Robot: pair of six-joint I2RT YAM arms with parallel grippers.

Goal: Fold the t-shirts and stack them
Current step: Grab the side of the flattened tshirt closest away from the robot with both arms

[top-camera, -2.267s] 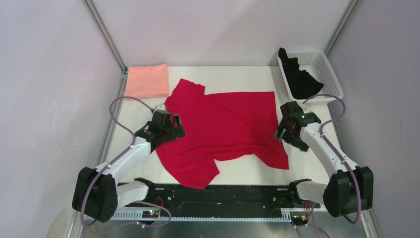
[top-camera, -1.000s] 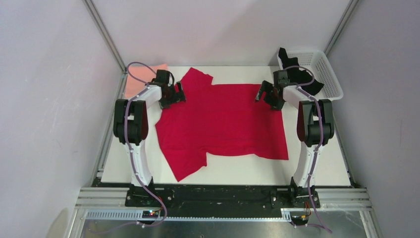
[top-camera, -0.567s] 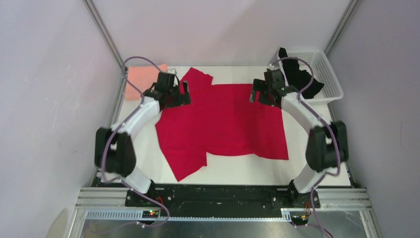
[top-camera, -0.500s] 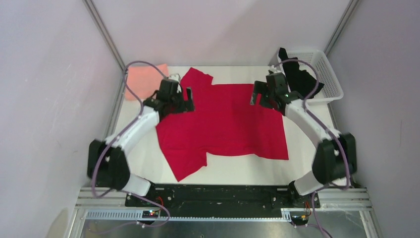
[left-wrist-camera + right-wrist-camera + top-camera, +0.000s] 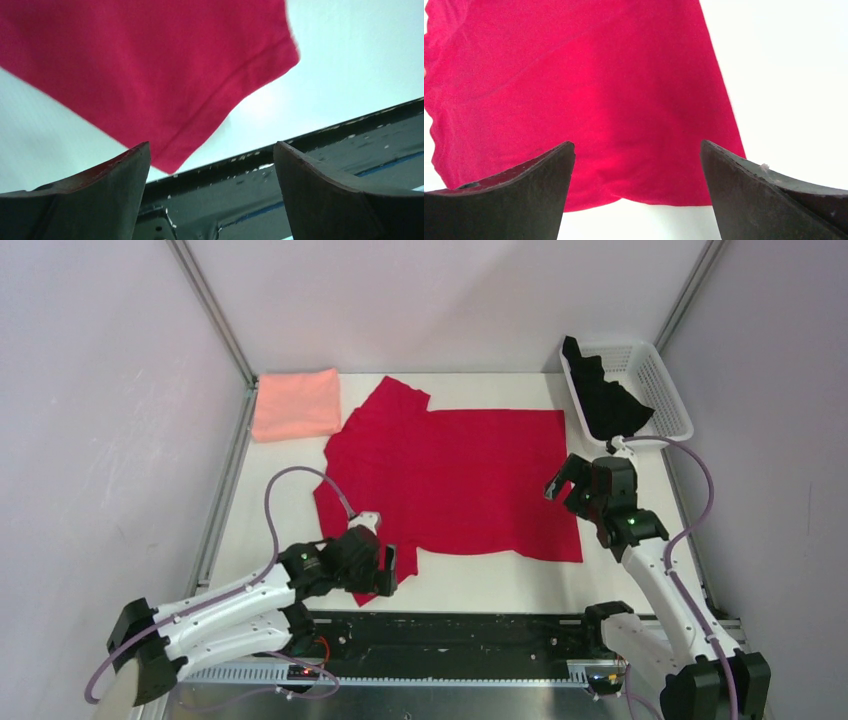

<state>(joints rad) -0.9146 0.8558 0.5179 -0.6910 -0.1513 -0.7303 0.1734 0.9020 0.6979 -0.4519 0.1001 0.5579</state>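
Observation:
The bright red t-shirt (image 5: 455, 475) lies spread flat on the white table. The salmon-pink t-shirt (image 5: 296, 403) sits folded at the far left corner. The black t-shirt (image 5: 605, 400) is bunched in the white basket. My left gripper (image 5: 385, 572) is open and empty over the shirt's near sleeve (image 5: 200, 75), by the table's front edge. My right gripper (image 5: 565, 492) is open and empty above the middle of the shirt's right edge. In the wrist views the left gripper (image 5: 210, 175) and right gripper (image 5: 636, 175) hold nothing.
The white mesh basket (image 5: 660, 380) stands at the far right. A black metal rail (image 5: 450, 630) runs along the table's near edge, also in the left wrist view (image 5: 325, 150). Grey frame posts and walls close in the sides.
Both arms have pulled back from the shirt's far edge toward the near side. The left gripper went to the near sleeve, the right to the middle of the right edge. The shirt now lies flatter.

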